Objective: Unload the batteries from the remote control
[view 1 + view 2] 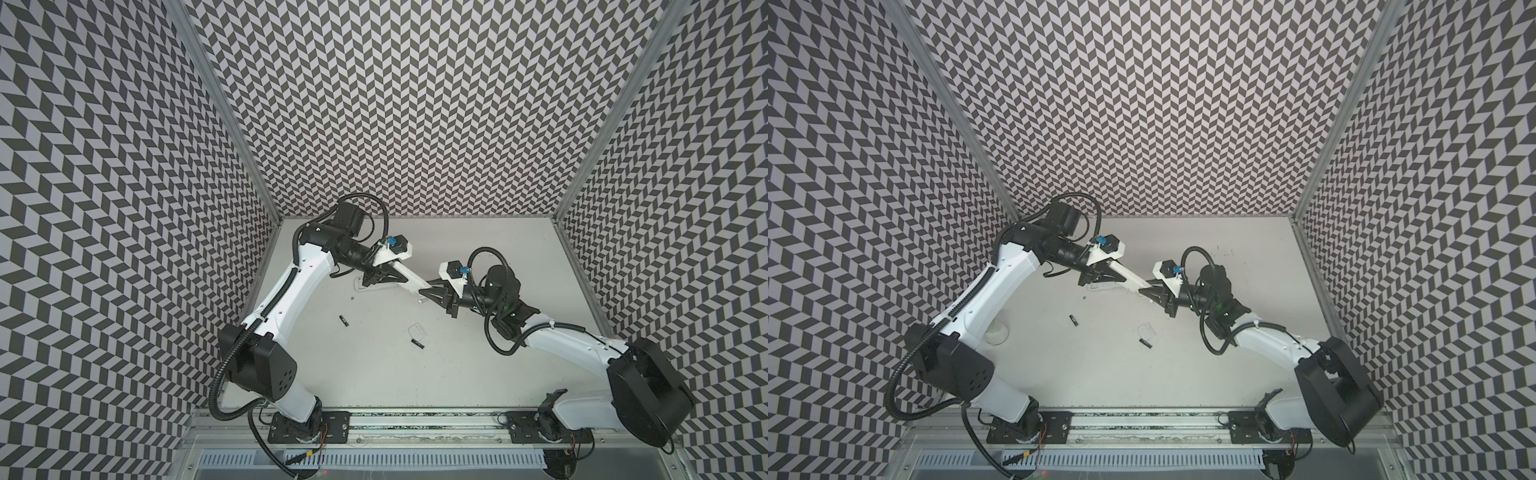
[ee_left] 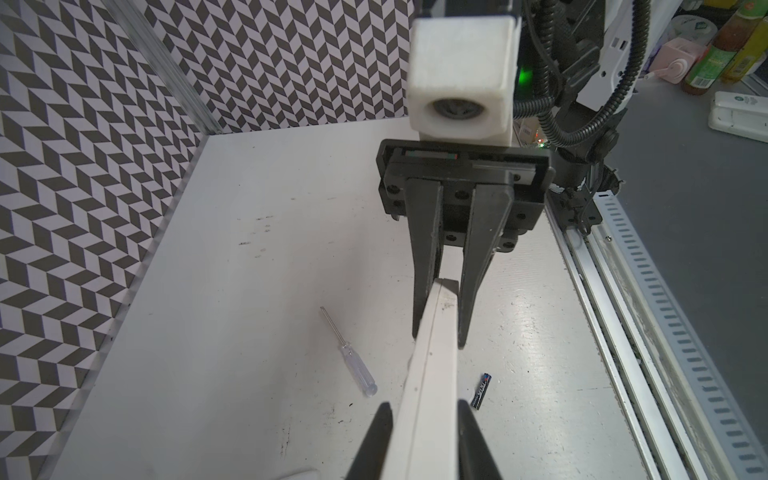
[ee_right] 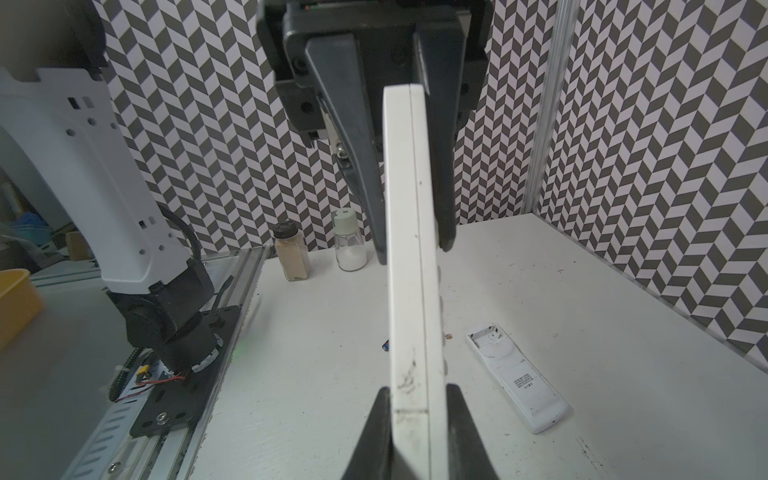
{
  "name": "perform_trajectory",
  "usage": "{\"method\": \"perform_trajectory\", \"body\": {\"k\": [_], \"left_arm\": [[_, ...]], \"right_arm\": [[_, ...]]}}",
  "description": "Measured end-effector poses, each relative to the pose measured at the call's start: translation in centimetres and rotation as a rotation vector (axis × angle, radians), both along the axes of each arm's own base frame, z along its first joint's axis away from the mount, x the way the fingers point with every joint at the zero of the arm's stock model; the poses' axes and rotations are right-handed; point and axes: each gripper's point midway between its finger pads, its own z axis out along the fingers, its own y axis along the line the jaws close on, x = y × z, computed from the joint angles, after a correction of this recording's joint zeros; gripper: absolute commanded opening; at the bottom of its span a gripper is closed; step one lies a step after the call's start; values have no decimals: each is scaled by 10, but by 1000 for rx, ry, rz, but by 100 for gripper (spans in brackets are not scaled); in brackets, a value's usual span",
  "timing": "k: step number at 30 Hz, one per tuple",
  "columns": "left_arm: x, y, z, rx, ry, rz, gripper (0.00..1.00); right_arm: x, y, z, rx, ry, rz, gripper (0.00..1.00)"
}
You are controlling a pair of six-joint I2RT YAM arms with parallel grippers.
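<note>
Pinching one white remote (image 1: 415, 279) between them above the table (image 1: 478, 374), left gripper (image 2: 424, 407) and right gripper (image 3: 417, 392) each clamp an end. Mid-table, two in black: the left battery (image 1: 343, 321) points toward the front edge, the right battery (image 1: 417, 343) lies nearly along it. A second remote (image 3: 515, 378) and one screwdriver (image 2: 349, 353) lie there too.

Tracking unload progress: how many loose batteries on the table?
2. One small black cylindrical battery lies left of centre; another battery right of it, nearer the front. More may hide inside the white plastic remote control.
</note>
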Motion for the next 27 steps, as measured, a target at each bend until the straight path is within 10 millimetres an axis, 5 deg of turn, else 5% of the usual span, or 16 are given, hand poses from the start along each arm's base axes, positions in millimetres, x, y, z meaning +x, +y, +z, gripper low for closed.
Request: {"method": "perform_trajectory", "body": {"k": [4,11,14,15,20,27], "left_arm": [[-2,0,0,-5,20,0,17],[7,-2,-3,-13,30,32,12],[12,-3,-9,-17,56,59,11],[13,-3,-10,-18,69,71,11],[29,-2,-22,-49,142,161,11],[44,2,-59,-97,326,328,2]], "right_arm": [[-1,0,0,0,-4,10,34],[2,-1,7,21,-14,-14,73],[1,-6,13,43,-15,-39,82],[2,-9,15,52,-6,-49,99],[17,-28,24,118,53,-160,99],[34,-58,-5,169,234,-356,99]]}}
